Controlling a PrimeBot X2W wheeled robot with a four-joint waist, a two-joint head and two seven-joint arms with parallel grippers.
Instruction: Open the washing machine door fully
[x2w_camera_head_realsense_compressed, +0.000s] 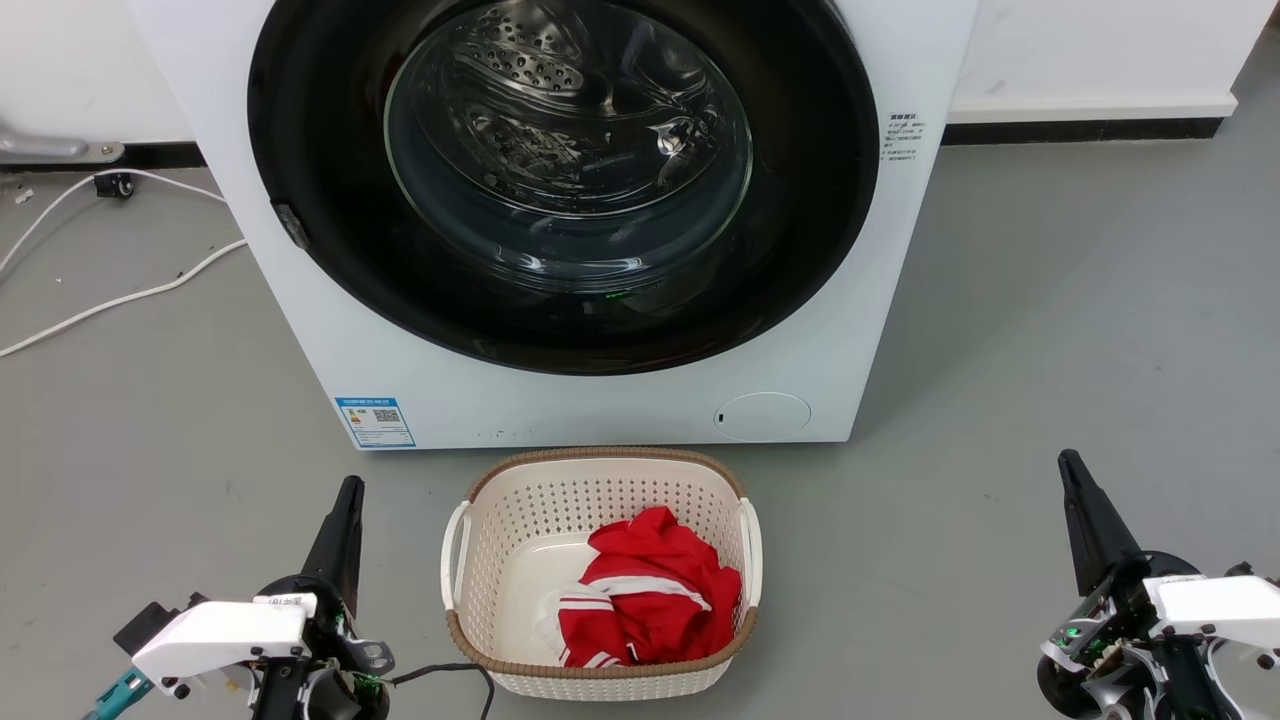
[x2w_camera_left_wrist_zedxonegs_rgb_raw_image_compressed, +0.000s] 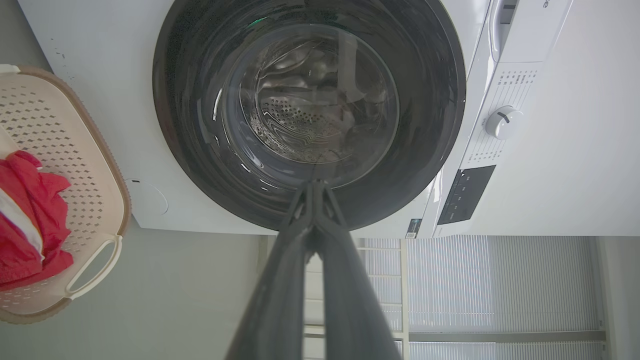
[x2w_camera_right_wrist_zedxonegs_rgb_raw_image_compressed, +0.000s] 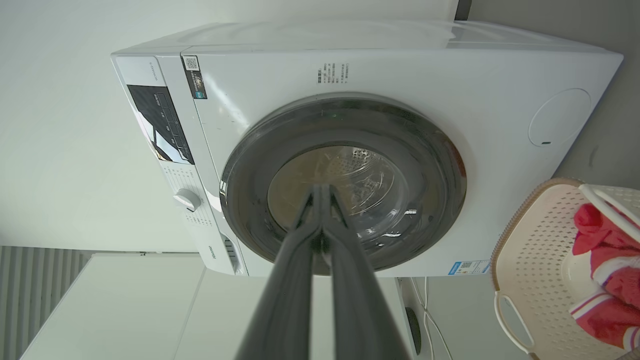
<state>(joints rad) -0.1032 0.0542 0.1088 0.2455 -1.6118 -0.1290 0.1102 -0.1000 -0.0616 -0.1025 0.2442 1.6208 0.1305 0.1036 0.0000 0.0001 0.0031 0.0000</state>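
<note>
My left claw (x2w_camera_head_realsense_compressed: 350, 492), right claw (x2w_camera_head_realsense_compressed: 1070, 468): fingertips pressed together, empty, low, well short of washing machine (x2w_camera_head_realsense_compressed: 560, 405). Closed washing machine door (x2w_camera_head_realsense_compressed: 565, 170) flush against its front. Laundry basket (x2w_camera_head_realsense_compressed: 600, 456) with red garment (x2w_camera_head_realsense_compressed: 650, 590) between my claws.

The washing machine (x2w_camera_head_realsense_compressed: 600, 405) is white, its door (x2w_camera_head_realsense_compressed: 815, 200) glossy black, its seven-o'clock label (x2w_camera_head_realsense_compressed: 375, 422) blue, the perforated basket (x2w_camera_head_realsense_compressed: 540, 505) cream, the cloth (x2w_camera_head_realsense_compressed: 650, 590) red.

Laundry test area, not a home: washing machine (x2w_camera_head_realsense_compressed: 600, 410) and laundry basket (x2w_camera_head_realsense_compressed: 520, 520) on bare grey floor (x2w_camera_head_realsense_compressed: 1050, 300), loose cables (x2w_camera_head_realsense_compressed: 120, 298).
</note>
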